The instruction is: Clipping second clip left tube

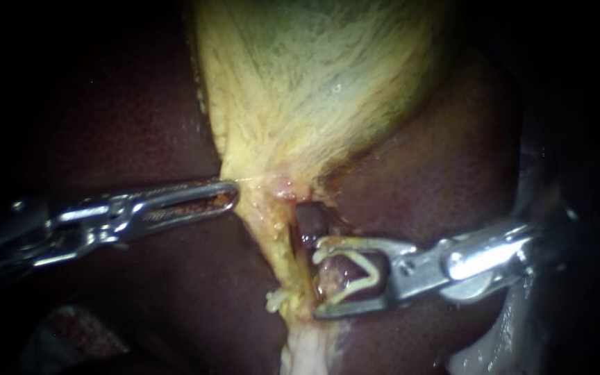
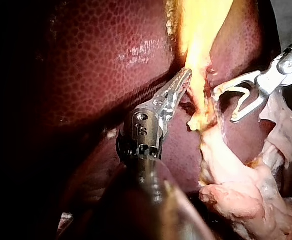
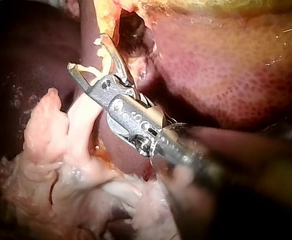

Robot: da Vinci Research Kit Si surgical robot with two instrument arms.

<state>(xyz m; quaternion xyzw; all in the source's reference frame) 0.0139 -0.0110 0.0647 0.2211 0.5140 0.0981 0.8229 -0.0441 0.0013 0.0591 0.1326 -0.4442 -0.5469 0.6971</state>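
Clip (image 1: 368, 268), pale and V-shaped, sits gripped between my right instrument's (image 1: 319, 279) wide-spread jaws just beside the yellowish tube (image 1: 287, 260) under the gallbladder (image 1: 314, 83), while my left instrument's (image 1: 230, 194) jaws lie together against the gallbladder's edge.

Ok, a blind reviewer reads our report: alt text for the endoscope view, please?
The right instrument, entering from the right, holds an open pale clip in its spread jaws beside a yellowish tube below the gallbladder. The left instrument, from the left, rests against the gallbladder's lower edge with jaws together; dark liver surrounds them.
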